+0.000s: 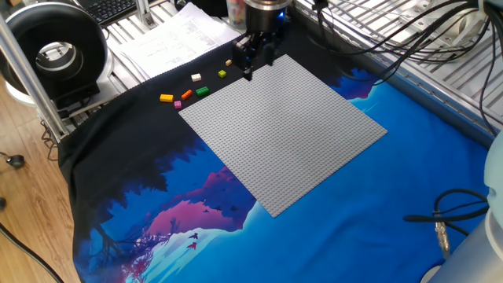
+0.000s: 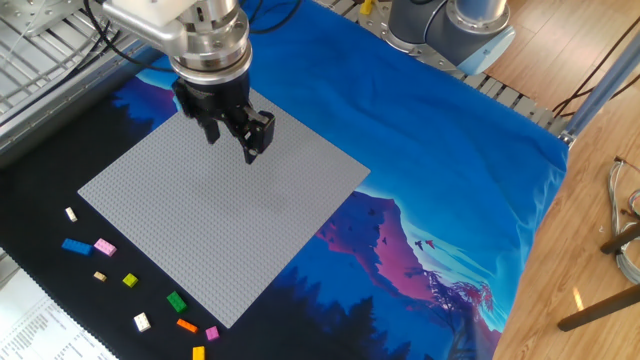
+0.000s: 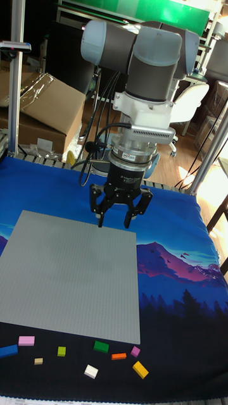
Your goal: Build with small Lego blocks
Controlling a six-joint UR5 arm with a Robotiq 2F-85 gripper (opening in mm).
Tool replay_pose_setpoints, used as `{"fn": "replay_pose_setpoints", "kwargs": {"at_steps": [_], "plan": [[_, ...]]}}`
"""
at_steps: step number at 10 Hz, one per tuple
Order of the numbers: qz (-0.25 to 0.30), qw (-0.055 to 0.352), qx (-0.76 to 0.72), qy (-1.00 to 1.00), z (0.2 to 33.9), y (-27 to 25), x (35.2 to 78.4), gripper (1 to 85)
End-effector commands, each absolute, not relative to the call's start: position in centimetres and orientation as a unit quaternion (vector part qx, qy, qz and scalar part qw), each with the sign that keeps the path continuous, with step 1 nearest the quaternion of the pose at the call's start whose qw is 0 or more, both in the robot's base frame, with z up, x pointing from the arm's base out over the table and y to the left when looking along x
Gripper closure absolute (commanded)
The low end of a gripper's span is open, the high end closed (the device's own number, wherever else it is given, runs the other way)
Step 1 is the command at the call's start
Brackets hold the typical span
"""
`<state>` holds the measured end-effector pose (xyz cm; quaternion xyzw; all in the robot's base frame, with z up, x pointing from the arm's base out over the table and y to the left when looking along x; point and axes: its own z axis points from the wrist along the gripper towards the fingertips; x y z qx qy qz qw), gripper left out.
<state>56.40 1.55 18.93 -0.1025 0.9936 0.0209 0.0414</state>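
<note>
While no brick is yet carried, the small Lego blocks (image 3: 95, 357) are seen scattered in a loose row on the dark cloth along the bottom of the tall fixed view, just beyond the near edge of the grey baseplate (image 3: 63, 272); in the other fixed view they are strung along the lower left (image 2: 140, 300). The baseplate itself is bare. The end effector (image 3: 119, 218) is held above the middle of the baseplate, well apart from the bricks, its fingers spread with nothing between them.

The step in hand is judged to be the reach for a first brick. A brick standing clear of its neighbours is best chosen: the green block (image 3: 101, 346) and the orange block (image 3: 118, 356) lie close together, whereas the pink block (image 3: 26, 340) is given more room, with only a blue block beside it. The spread fingers should be turned to straddle the brick's narrow width, lowered squarely, and closed only when the tips are level with the cloth, since so tiny a piece could easily be nudged aside.
</note>
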Motion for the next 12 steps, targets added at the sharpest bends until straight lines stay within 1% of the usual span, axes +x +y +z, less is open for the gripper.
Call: {"fn": "replay_pose_setpoints", "kwargs": {"at_steps": [1, 5, 7, 8, 9, 10, 12], "plan": [[0.031, 0.059, -0.137, 0.988, 19.1, 2.3, 57.2, 26.0], [0.021, 0.066, -0.149, 0.986, 19.1, 1.8, 57.6, 26.0], [-0.02, 0.078, -0.2, 0.977, 19.3, 0.0, 58.4, 26.0], [-0.016, 0.09, -0.217, 0.972, 19.5, 0.2, 58.9, 26.0], [-0.001, 0.092, -0.252, 0.963, 19.9, 0.6, 58.7, 26.0], [-0.015, 0.086, -0.316, 0.945, 20.1, -0.3, 58.5, 25.3], [-0.076, 0.061, -0.468, 0.879, 20.0, -3.5, 58.4, 25.3]]}}
